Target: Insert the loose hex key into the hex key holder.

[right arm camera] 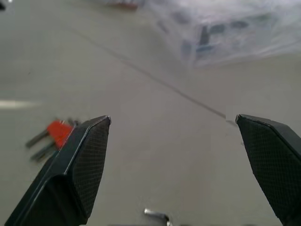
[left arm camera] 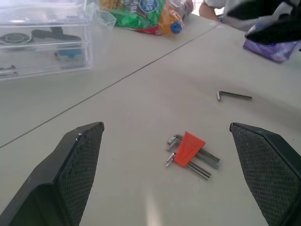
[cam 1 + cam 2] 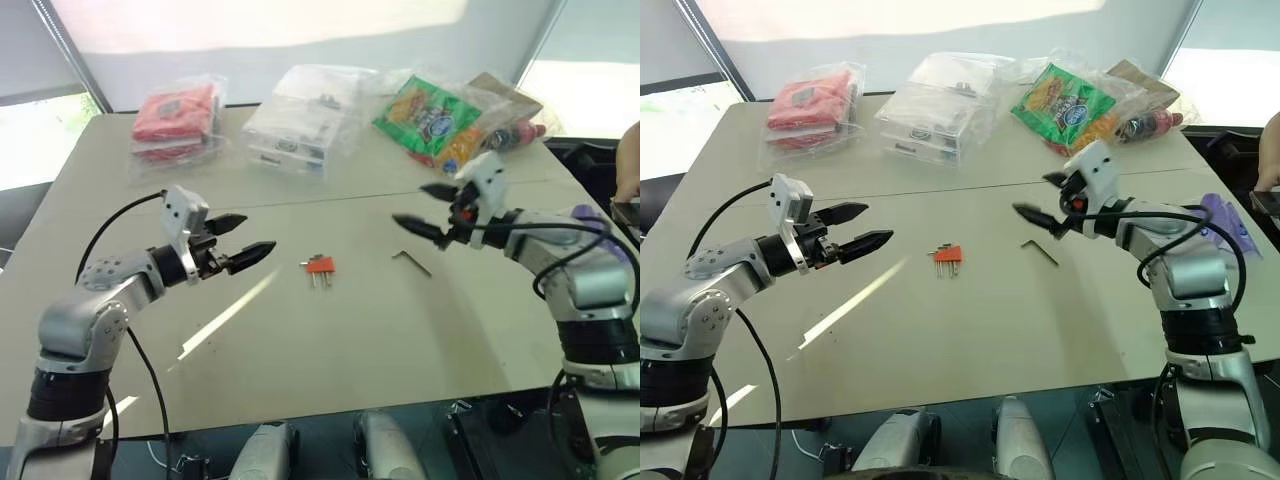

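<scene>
Both my grippers hang above the near half of the beige desk (image 3: 330,350), nothing in either.

My left gripper (image 3: 246,240) sits toward the desk's left edge, black fingers (image 2: 77,160) spread wide apart, pointing in toward the middle. My right gripper (image 3: 428,210) sits toward the right edge, fingers just as wide, aimed back toward the middle and tipped slightly down. Neither touches anything.

Between them, near the desk's centre, lies the small orange-red plastic hex key holder (image 3: 319,265) – flat on the surface, several thin metal keys sticking out of it toward the near edge. In the left wrist view it shows between my two fingers, clear of both (image 2: 189,147).

The loose hex key (image 3: 411,261) – thin dark grey metal rod bent in an L – lies flat on the desk to the right of the holder, well apart from it, just below and beside my right gripper's tips. Not inserted yet.

A seam line (image 3: 330,197) crosses the desk from left to right behind both grippers.

Far half of the desk: red packet in clear plastic (image 3: 175,115) toward the far left corner, clear plastic drawer box in a bag (image 3: 300,125) at the middle of the far edge, green snack bag (image 3: 428,115) and other bagged items toward the far right corner.

A person's arm (image 3: 628,160) shows at the right edge.
</scene>
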Action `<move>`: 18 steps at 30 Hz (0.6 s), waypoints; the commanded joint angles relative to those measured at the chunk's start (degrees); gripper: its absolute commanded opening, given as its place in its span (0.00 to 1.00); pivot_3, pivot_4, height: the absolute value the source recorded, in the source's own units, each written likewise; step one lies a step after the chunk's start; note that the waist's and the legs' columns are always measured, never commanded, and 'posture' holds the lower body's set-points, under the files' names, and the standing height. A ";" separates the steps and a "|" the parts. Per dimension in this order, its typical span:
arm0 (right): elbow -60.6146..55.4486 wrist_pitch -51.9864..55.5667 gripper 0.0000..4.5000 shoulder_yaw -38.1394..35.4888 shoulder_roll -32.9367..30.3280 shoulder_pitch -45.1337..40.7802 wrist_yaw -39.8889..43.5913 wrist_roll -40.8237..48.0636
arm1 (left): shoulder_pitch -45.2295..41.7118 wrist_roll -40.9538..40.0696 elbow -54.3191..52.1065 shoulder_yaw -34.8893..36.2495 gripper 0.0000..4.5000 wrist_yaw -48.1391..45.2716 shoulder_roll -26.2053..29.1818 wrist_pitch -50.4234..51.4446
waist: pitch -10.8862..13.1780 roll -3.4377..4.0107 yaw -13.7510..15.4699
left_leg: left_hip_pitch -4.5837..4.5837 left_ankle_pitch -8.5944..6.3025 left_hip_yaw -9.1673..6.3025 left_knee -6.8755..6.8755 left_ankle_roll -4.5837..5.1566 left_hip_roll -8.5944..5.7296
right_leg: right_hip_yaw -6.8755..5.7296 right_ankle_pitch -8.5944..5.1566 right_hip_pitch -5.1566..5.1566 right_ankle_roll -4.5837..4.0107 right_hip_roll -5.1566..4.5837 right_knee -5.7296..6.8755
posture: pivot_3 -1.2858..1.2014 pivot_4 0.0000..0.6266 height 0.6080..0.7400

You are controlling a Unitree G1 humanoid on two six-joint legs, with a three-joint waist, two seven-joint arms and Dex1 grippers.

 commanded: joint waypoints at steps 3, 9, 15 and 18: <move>16.80 -12.91 0.98 9.05 3.03 -11.40 11.46 -8.63 | 1.02 -0.17 -3.29 2.31 1.00 1.08 -0.02 -1.19 | 0.00 0.00 -0.49 | -0.02 0.10 0.03 -0.06 -0.18 0.03 | 0.03 0.00 -0.13 0.00 0.02 0.07 | 0.52 0.24 1.00; 36.56 -28.45 0.98 14.18 11.12 -19.64 13.73 -17.29 | 2.73 -0.90 -6.13 3.97 1.00 2.87 0.40 0.18 | 0.01 -0.01 -0.27 | -0.10 0.15 0.04 -0.09 -0.29 0.02 | 0.05 0.00 -0.30 0.00 -0.04 0.16 | 0.52 0.24 1.00; 46.51 -38.17 0.98 16.28 15.51 -22.33 14.33 -23.04 | 3.48 -1.86 -8.25 5.12 1.00 4.40 0.99 1.77 | 0.01 -0.02 -0.05 | -0.13 0.17 0.03 -0.03 -0.32 -0.03 | 0.05 0.00 -0.29 0.00 -0.04 0.19 | 0.52 0.24 1.00; 48.00 -40.26 0.98 16.39 16.98 -22.26 15.54 -24.11 | 3.58 -2.26 -8.97 5.67 1.00 4.83 1.35 2.54 | 0.01 -0.02 -0.31 | -0.12 0.18 0.03 -0.04 -0.33 -0.02 | 0.04 0.00 -0.30 0.00 -0.03 0.21 | 0.52 0.24 1.00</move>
